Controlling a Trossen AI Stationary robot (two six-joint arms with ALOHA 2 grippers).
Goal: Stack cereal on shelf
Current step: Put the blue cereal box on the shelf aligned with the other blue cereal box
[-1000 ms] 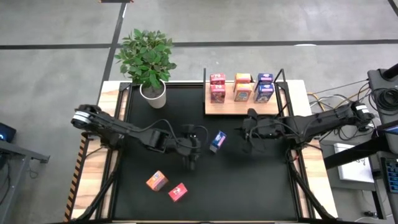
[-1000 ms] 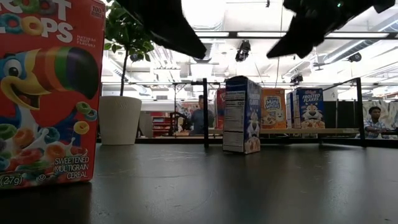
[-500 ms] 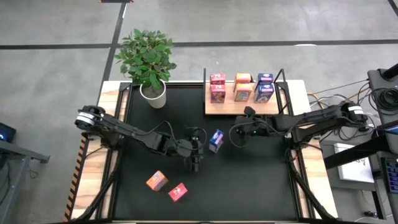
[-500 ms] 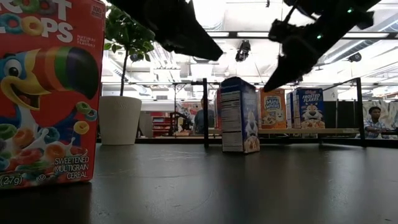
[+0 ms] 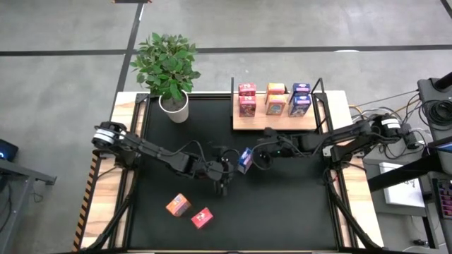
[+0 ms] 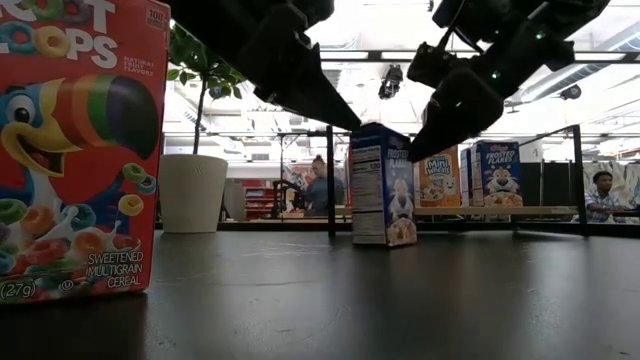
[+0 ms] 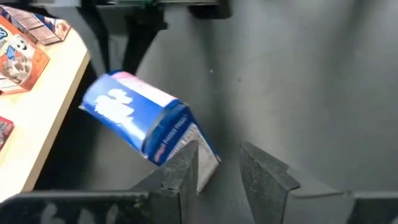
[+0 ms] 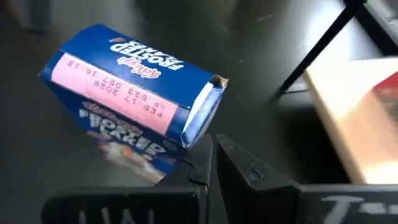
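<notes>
Cereal fills the shelf (image 5: 275, 121) at the table's far right: on the light-wood board stand a red stack (image 5: 246, 99), an orange stack (image 5: 275, 99) and a blue stack (image 5: 300, 99), side by side between the thin black posts, with a bare strip of wood along the board's near edge. One loose blue box (image 5: 245, 159) stands upright on the black tabletop (image 5: 296, 204) just near of the shelf's left end, while an orange box (image 5: 177, 205) and a red box (image 5: 202, 218) lie close together at the near left — well apart from the rest. A potted plant (image 5: 167, 70) sits at the far left corner. The near right of the tabletop lies open. The left gripper (image 5: 223, 169) hangs just left of the loose blue box, its fingers (image 7: 180, 174) spread a little, one beside the box's lower corner, holding nothing. The right gripper (image 5: 260, 154) is just right of the same box — its fingers (image 8: 239, 168) nearly pressed together at the box's end flap, gripping nothing.
</notes>
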